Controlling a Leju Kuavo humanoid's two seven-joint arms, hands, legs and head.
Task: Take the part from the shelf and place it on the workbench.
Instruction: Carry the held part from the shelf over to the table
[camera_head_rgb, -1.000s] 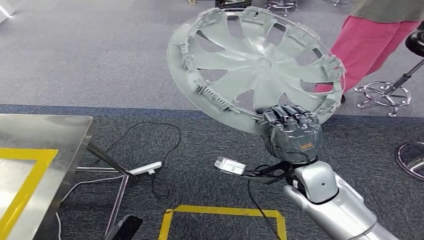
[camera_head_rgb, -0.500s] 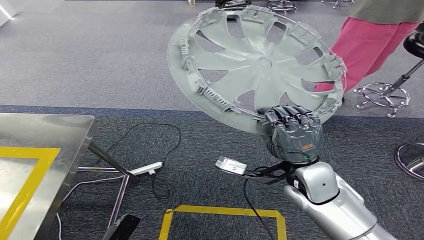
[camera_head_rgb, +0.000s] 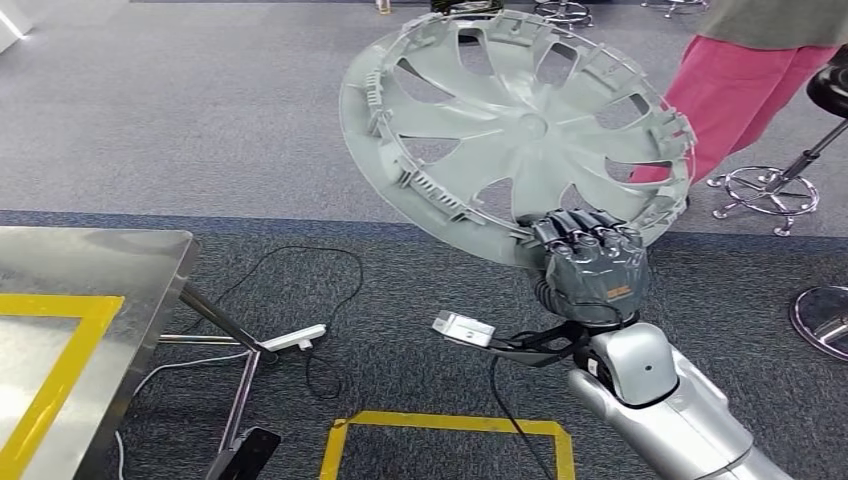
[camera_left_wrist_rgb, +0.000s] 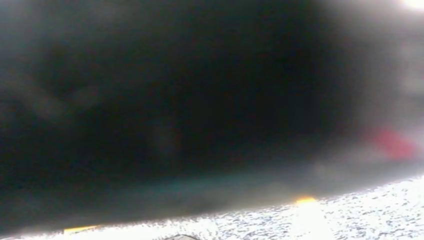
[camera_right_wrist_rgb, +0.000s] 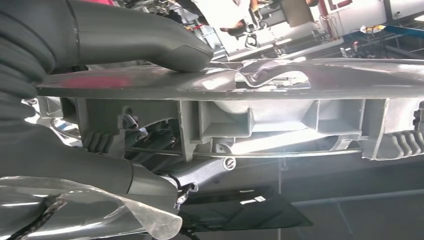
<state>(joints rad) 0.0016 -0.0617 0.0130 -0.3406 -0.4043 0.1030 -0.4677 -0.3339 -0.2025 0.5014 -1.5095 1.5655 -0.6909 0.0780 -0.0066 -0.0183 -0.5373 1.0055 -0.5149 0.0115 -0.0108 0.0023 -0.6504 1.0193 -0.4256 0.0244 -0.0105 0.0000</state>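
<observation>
The round grey plastic wheel cover (camera_head_rgb: 515, 135) is held up tilted over the carpet, its lower rim gripped by the right hand (camera_head_rgb: 590, 268); the steel workbench with yellow tape (camera_head_rgb: 110, 262) stands well apart; the left hand's state cannot be told

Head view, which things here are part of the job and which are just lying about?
Job:
- hubcap, held at its rim
- right hand, gripping it
- steel workbench at left, with yellow tape

Lying about:
- power strip and its cable
- chrome stools
- person in pink trousers
- yellow floor square
</observation>
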